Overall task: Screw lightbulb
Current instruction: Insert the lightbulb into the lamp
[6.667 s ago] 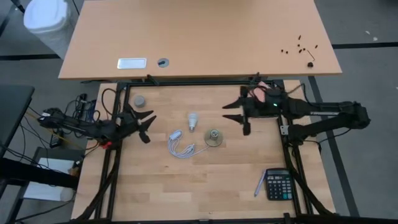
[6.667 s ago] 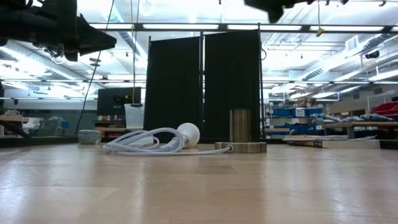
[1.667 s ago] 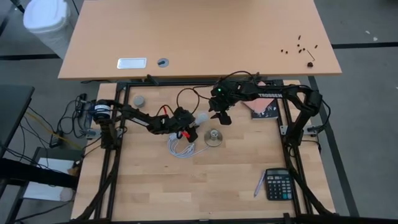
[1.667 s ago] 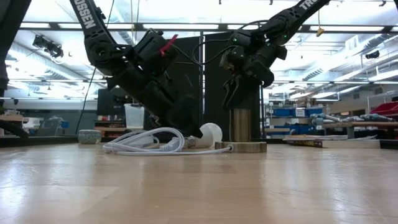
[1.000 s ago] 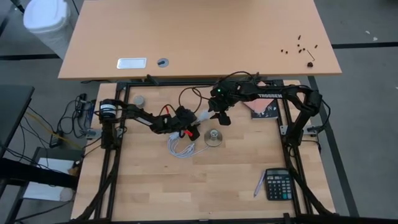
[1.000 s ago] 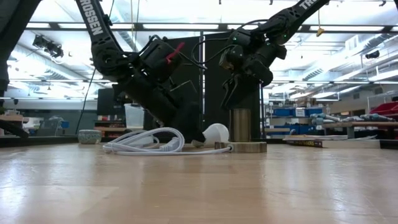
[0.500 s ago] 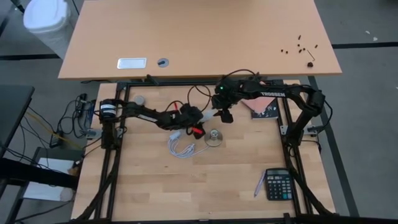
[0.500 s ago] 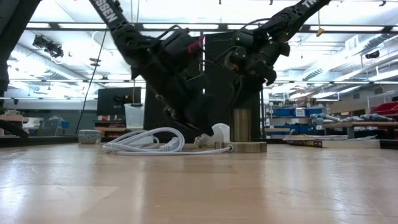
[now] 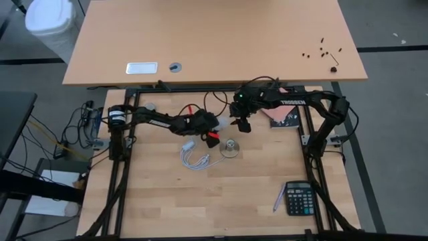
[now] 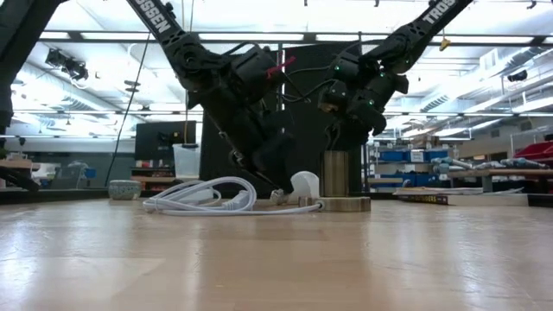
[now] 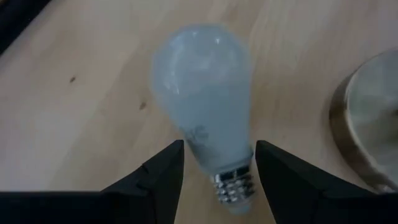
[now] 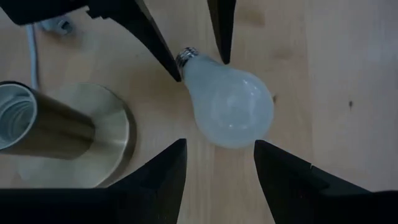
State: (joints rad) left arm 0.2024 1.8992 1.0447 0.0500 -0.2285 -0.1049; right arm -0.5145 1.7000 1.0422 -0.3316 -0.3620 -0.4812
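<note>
We have the left gripper open around the bulb's neck; right gripper point(image 12: 217, 165) is open above it. Light, slick, fragile glass: grip gently near the base.

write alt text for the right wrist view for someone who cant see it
A white lightbulb lies on the wooden table, the left gripper open around its neck by the screw base. The right gripper hovers open over it, and a brass socket stands alongside.
</note>
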